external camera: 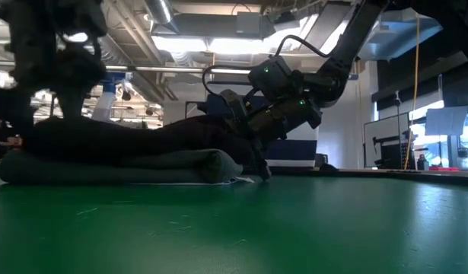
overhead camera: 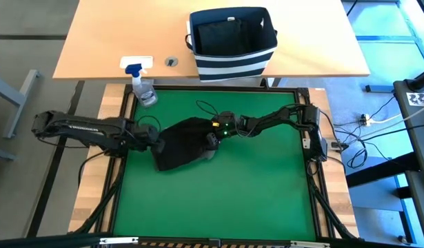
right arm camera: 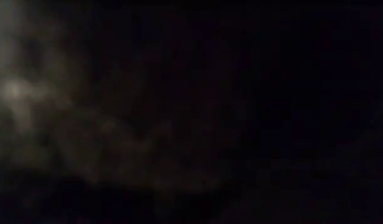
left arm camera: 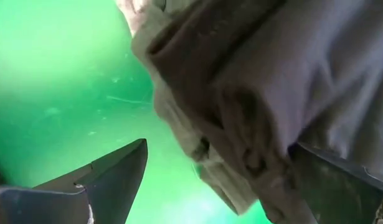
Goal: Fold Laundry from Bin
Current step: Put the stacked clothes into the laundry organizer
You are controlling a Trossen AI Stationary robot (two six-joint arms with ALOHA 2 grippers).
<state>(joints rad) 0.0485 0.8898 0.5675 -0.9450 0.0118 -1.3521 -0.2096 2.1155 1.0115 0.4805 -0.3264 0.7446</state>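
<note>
The laundry [overhead camera: 186, 143], a dark folded pile, lies left of centre on the green table [overhead camera: 267, 193]. The left tool [overhead camera: 155, 142] stands wide open at the pile's left edge. The right tool [overhead camera: 210, 140] presses into its right edge, gripping cloth. The near half of the table is open. The bin [overhead camera: 232, 43] stands beyond the far edge.

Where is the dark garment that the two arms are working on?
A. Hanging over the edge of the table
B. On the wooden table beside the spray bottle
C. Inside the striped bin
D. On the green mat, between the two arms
D: in the high view the dark garment lies bunched on the green mat, with the left gripper at one side and the right gripper at the other, well apart from the bin.
</note>
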